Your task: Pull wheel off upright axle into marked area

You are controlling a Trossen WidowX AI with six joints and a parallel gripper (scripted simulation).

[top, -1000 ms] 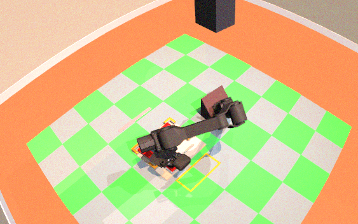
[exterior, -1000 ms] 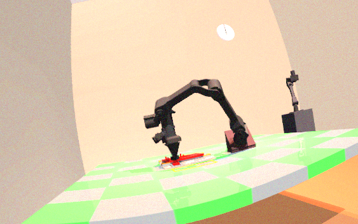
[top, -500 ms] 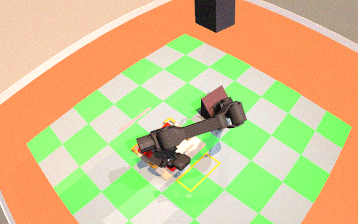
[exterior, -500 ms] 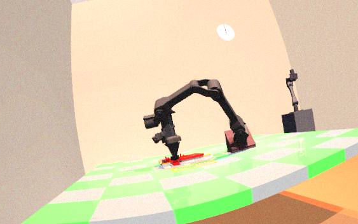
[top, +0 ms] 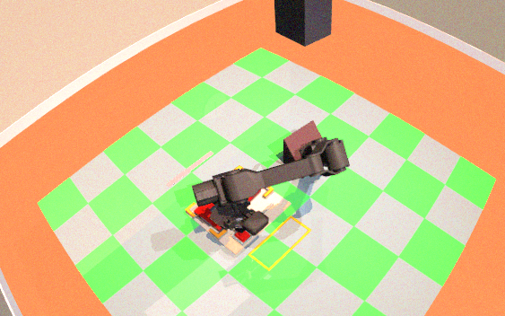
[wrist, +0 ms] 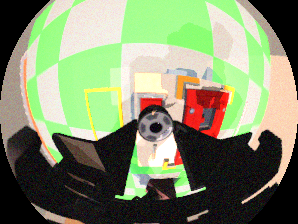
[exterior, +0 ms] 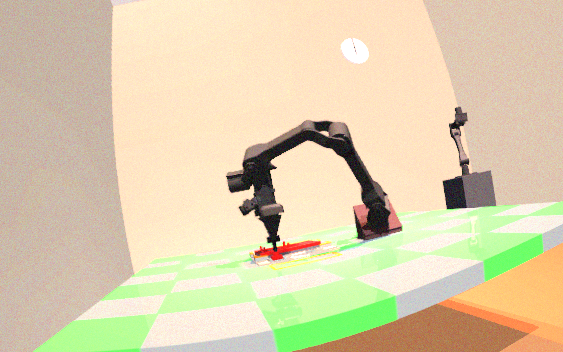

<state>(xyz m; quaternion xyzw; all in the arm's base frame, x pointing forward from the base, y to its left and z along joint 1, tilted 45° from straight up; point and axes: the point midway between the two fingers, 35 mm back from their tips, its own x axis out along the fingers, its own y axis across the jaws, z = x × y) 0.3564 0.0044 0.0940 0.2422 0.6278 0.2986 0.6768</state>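
Observation:
The wheel (wrist: 154,127) is a dark grey disc with a centre hole, seen face-on in the wrist view between my two dark fingers. My gripper (wrist: 155,123) is shut on it. In the top and exterior views my gripper (top: 241,222) (exterior: 274,243) points straight down, low over the tan board with red parts (exterior: 289,248). The axle is hidden under the wheel and my fingers. I cannot tell whether the wheel is still on it. The marked area is a yellow outlined rectangle (top: 280,242) on the table just beside the board. It also shows left of the wheel in the wrist view (wrist: 104,111).
My arm's brown base block (top: 301,140) stands behind the board. A dark block (top: 303,20) stands at the far edge and carries a small stand (exterior: 460,142). A pale pink strip (top: 190,168) lies on the checkered table left of the board.

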